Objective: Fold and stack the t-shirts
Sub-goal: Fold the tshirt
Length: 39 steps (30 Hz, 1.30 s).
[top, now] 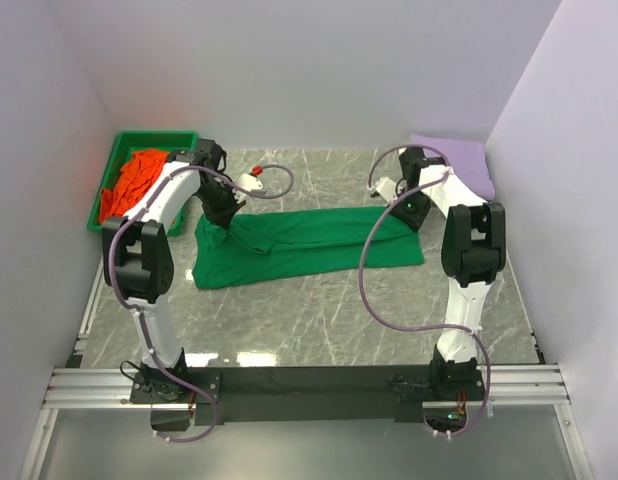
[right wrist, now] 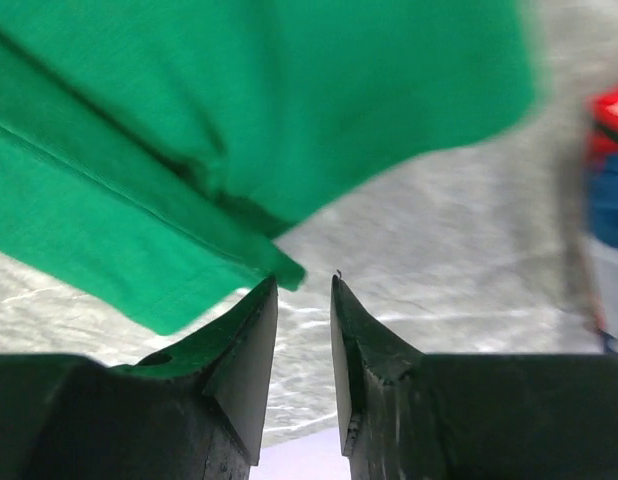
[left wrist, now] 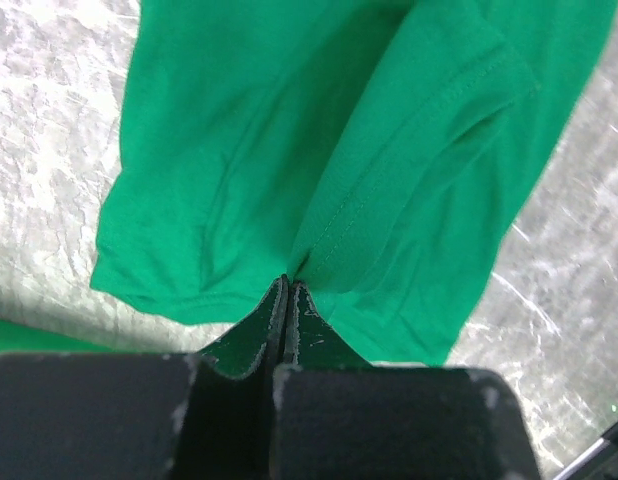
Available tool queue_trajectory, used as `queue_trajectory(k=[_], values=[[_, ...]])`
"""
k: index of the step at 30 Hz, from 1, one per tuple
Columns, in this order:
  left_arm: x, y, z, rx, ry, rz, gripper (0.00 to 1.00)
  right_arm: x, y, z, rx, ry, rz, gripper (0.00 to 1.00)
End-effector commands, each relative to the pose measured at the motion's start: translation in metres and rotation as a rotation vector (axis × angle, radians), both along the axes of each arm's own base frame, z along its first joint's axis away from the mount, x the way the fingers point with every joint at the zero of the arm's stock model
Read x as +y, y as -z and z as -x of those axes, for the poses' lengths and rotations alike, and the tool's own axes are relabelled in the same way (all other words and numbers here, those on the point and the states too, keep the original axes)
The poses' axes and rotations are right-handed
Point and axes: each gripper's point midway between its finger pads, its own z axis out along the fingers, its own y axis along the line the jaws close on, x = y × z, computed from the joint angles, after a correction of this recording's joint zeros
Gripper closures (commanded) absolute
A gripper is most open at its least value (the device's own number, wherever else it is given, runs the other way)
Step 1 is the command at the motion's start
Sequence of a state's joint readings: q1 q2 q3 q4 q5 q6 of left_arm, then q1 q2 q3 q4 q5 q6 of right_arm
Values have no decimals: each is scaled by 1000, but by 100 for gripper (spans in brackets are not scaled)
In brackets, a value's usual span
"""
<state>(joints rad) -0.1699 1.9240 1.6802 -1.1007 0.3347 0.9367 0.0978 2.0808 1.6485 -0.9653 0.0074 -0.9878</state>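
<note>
A bright green t-shirt (top: 309, 245) lies stretched lengthwise across the middle of the marble table. My left gripper (top: 226, 215) is at its left end, and in the left wrist view the gripper (left wrist: 290, 283) is shut on a pinched fold of the green t-shirt (left wrist: 289, 150) near a sleeve seam. My right gripper (top: 414, 215) is at the shirt's right end. Its fingers (right wrist: 304, 285) stand apart with nothing between them, and a corner of the green t-shirt (right wrist: 239, 100) hangs just past the left fingertip. An orange t-shirt (top: 139, 180) lies crumpled in the tray. A lavender t-shirt (top: 454, 160) lies flat at the back right.
A green plastic tray (top: 114, 160) stands at the back left against the wall. A small white and red object (top: 252, 180) lies behind the shirt; the right wrist view shows a red and blue object (right wrist: 609, 200) at its right edge. White walls close in three sides.
</note>
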Motion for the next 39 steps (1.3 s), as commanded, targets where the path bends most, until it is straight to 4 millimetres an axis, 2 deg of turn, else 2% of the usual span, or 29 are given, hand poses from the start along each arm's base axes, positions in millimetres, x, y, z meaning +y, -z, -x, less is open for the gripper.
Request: queue_trajectory(k=[1, 4, 6, 9, 12, 14, 15, 16, 19, 20, 23, 24, 25, 26, 27, 28, 35, 39], values=[[1, -3, -19, -41, -37, 16, 99, -1, -35, -30, -124, 82, -19, 64], [1, 8, -30, -30, -69, 19, 99, -1, -48, -33, -152, 123, -44, 64], [1, 10, -40, -39, -101, 31, 99, -2, -51, -27, -139, 132, -42, 64], [2, 20, -52, -32, -142, 34, 99, 2, -49, -19, -118, 144, -67, 64], [3, 29, -60, -25, -172, 43, 94, 1, -43, -13, -87, 160, -69, 64], [5, 35, -64, -30, -191, 31, 78, 6, -44, -11, -69, 170, -91, 64], [5, 36, -65, -30, -195, 31, 78, 7, -46, -10, -63, 175, -98, 64], [6, 36, -65, -30, -200, 32, 69, 9, -46, -10, -55, 181, -107, 64], [6, 23, -64, -30, -217, 72, 51, 17, -50, -7, -26, 188, -145, 64], [8, 17, -64, -32, -226, 91, 50, 20, -49, -6, -15, 191, -154, 64], [2, -19, -57, -68, -196, 188, 46, 26, -47, 3, 21, 207, -181, 66], [-1, -19, -48, -62, -172, 205, 45, 28, -46, 9, 43, 213, -190, 66], [-4, -36, -42, -102, -141, 230, 42, 30, -45, 11, 52, 216, -205, 67], [-10, -38, -36, -111, -108, 238, 40, 32, -43, 14, 69, 230, -215, 67], [-12, -32, -27, -104, -81, 235, 40, 33, -40, 20, 92, 237, -221, 68], [-17, -37, -23, -115, -60, 241, 40, 35, -40, 23, 106, 245, -229, 69], [-72, -10, 9, -36, 70, 251, 40, 46, -30, 40, 200, 309, -278, 79], [-85, 12, 16, -10, 102, 201, 40, 44, -20, 45, 227, 342, -261, 81]])
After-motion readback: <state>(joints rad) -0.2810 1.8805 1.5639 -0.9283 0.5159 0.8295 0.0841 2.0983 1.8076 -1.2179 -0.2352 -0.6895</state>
